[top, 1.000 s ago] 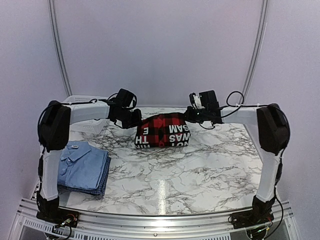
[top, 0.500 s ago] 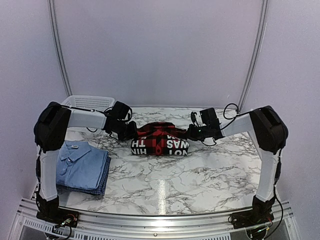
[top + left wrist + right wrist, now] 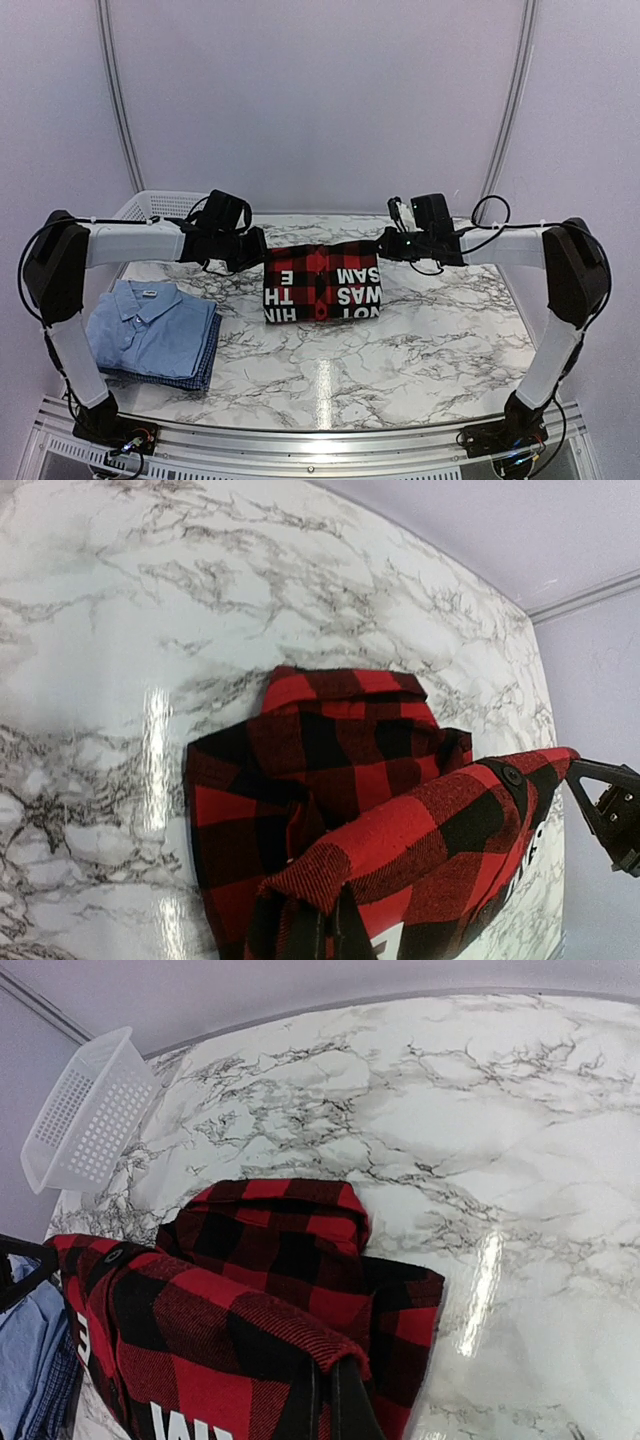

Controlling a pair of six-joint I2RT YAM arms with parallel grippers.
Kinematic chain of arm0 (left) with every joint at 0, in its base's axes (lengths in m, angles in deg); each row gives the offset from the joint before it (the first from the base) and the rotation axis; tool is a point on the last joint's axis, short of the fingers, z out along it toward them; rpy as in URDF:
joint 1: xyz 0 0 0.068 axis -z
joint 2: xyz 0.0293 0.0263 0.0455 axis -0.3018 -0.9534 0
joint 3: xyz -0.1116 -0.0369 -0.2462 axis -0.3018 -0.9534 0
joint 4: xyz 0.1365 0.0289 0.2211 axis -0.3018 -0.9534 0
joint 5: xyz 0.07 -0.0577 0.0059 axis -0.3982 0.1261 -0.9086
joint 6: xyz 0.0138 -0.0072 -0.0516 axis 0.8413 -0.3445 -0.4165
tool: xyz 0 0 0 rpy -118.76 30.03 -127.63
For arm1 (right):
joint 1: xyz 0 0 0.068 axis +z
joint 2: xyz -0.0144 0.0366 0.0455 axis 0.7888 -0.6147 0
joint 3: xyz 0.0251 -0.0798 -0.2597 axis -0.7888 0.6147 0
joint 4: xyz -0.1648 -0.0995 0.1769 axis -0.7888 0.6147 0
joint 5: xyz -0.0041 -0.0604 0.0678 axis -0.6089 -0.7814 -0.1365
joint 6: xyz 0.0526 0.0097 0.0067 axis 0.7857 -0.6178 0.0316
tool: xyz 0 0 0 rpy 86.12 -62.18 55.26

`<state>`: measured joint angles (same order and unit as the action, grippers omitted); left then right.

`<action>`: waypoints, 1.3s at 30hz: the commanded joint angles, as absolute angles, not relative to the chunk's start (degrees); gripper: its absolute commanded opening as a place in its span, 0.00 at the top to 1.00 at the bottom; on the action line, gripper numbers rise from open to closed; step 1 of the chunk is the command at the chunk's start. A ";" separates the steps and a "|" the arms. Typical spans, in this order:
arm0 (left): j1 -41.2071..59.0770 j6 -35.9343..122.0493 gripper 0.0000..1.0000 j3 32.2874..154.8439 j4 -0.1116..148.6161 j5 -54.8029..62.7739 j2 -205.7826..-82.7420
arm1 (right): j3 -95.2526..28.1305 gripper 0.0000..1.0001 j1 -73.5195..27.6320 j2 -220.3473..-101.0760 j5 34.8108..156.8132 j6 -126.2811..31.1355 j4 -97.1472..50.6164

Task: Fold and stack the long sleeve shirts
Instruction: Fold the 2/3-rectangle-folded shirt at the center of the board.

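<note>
The red-and-black plaid flannel shirt [image 3: 322,283] with white lettering hangs stretched between my two grippers above the table's middle back. My left gripper [image 3: 258,250] is shut on its left top corner [image 3: 330,880]. My right gripper [image 3: 385,247] is shut on its right top corner [image 3: 335,1355]. Part of the plaid shirt [image 3: 300,1250] lies on the marble below the raised edge. The light blue collared shirt [image 3: 150,325] lies folded at the front left on top of the blue checked shirt [image 3: 205,365].
A white mesh basket [image 3: 160,207] stands at the back left corner, also in the right wrist view [image 3: 85,1120]. The marble table [image 3: 400,350] ends at a metal rail along the near edge.
Both grippers have moved apart, pulling the plaid shirt's top edge taut and wider. The left arm swung left, the right arm right.
</note>
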<state>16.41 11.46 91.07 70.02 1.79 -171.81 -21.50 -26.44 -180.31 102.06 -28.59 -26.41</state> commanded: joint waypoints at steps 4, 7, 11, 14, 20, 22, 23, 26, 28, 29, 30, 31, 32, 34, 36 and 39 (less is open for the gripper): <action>11.57 15.55 1.00 104.59 68.48 0.71 -183.17 | -36.79 1.00 -29.70 -193.62 101.58 -32.83 -28.02; 10.61 17.81 1.00 112.34 65.78 3.32 -190.29 | -39.59 1.00 -30.22 -198.05 102.00 -32.36 -30.40; 10.05 17.75 1.00 115.68 64.50 4.09 -194.87 | -43.67 1.00 -30.37 -202.57 102.47 -32.11 -29.40; 10.03 17.35 1.00 114.86 64.48 3.88 -194.72 | -44.59 1.00 -30.36 -203.59 102.42 -31.93 -29.28; 9.61 17.63 1.00 114.27 64.59 4.36 -193.70 | -44.38 1.00 -30.36 -202.46 101.40 -31.51 -26.35; 9.51 17.60 1.00 114.34 64.53 4.80 -193.40 | -42.94 1.00 -30.36 -200.45 100.14 -30.86 -26.02; 9.51 17.32 1.00 114.19 64.38 5.16 -193.09 | -42.46 1.00 -30.37 -199.47 99.60 -30.68 -25.26; 9.51 16.19 1.00 112.39 64.28 5.51 -190.64 | -41.14 1.00 -30.36 -196.55 98.76 -31.04 -23.34; 9.51 15.70 1.00 110.90 64.28 5.15 -189.25 | -40.67 1.00 -30.43 -195.34 97.88 -31.15 -21.26; 9.51 15.50 1.00 110.60 64.13 5.41 -189.05 | -40.54 1.00 -30.37 -195.07 97.59 -31.14 -20.72; 9.51 15.26 1.00 110.65 63.74 5.78 -189.14 | -40.59 1.00 -30.38 -195.06 97.45 -31.26 -20.18; 9.51 15.00 1.00 110.88 63.51 6.11 -189.45 | -40.81 1.00 -30.38 -195.29 97.39 -31.16 -19.52; 9.51 14.84 1.00 111.07 63.44 6.28 -189.82 | -41.03 1.00 -30.41 -195.57 97.59 -31.18 -19.29; 9.51 14.87 0.98 111.70 63.40 7.09 -190.81 | -41.59 1.00 -30.29 -196.17 97.86 -30.96 -18.36; 9.51 15.33 0.91 112.44 63.02 7.52 -191.43 | -42.22 0.99 -30.07 -196.07 97.93 -30.61 -17.09; 9.51 16.66 0.68 113.29 62.64 7.45 -190.94 | -42.62 0.82 -28.95 -194.70 96.46 -30.69 -14.78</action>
